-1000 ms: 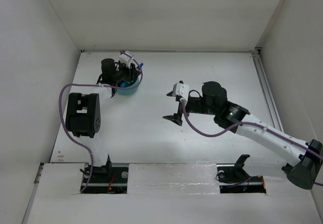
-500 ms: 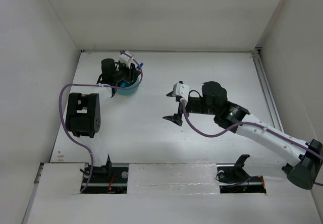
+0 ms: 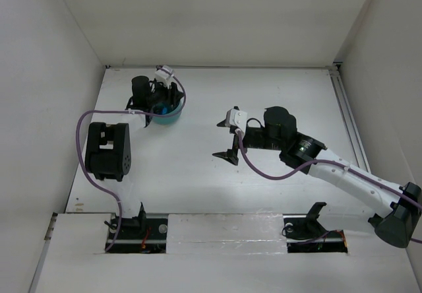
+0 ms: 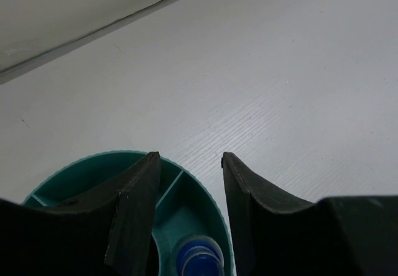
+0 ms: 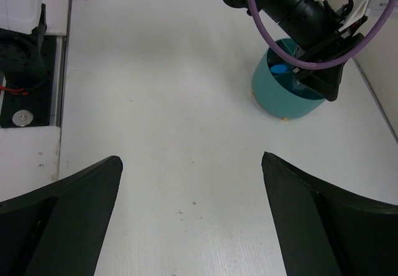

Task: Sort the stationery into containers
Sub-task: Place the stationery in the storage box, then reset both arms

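The teal tub [image 3: 169, 116] stands at the far left of the table [image 3: 297, 95]. The left gripper [image 4: 186, 158] hangs just above the tub's rim, its fingers apart with nothing between them. A blue-topped item [image 4: 198, 257] stands in one outer compartment. The right gripper [image 5: 191, 160] is near the table's middle, well apart from the tub, spread wide and empty.

A round teal plastic tub [image 3: 169, 115] stands upright on the white table [image 3: 264, 95], toward 11 o'clock of the surface in the top view. Thin inner dividers [image 4: 171, 186] split it into compartments. A blue round-capped tube [image 4: 198, 257] stands on end in a compartment near the rim. In the right wrist view a tiny tan piece [image 5: 284, 120] lies just beside the tub's base at 6 o'clock, and another tan speck [image 5: 252, 92] lies at 9 o'clock.
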`<state>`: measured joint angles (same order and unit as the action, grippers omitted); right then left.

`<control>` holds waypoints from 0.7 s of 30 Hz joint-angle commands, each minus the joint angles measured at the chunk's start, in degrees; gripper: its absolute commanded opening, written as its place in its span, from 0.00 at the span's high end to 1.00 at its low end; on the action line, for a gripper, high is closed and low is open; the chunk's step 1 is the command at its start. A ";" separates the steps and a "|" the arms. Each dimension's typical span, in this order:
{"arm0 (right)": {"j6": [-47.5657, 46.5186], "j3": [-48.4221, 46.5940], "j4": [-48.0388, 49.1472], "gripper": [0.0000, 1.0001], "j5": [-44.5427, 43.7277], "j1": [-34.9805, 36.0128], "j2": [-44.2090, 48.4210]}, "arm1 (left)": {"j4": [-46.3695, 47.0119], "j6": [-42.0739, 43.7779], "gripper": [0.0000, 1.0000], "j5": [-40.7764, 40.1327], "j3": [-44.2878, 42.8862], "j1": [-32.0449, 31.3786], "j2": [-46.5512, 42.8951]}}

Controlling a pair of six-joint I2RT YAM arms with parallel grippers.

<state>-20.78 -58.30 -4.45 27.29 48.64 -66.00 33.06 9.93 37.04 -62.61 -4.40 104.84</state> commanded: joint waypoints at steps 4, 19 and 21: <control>-0.14 -0.06 3.22 0.00 1.28 -0.48 -0.18 | 1.57 -2.19 0.57 1.99 -2.16 0.27 -7.09; 3.63 -1.72 3.22 0.00 -5.74 -0.48 0.96 | -1.50 -9.22 0.01 -2.92 -6.30 0.27 -24.75; 5.91 -3.29 2.43 0.00 -10.55 -0.48 2.97 | -5.26 -11.94 0.01 -10.18 -9.18 0.27 -29.57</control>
<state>-18.46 -58.30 -4.40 23.68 48.64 -66.06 29.74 2.52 35.05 -66.08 -4.40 83.53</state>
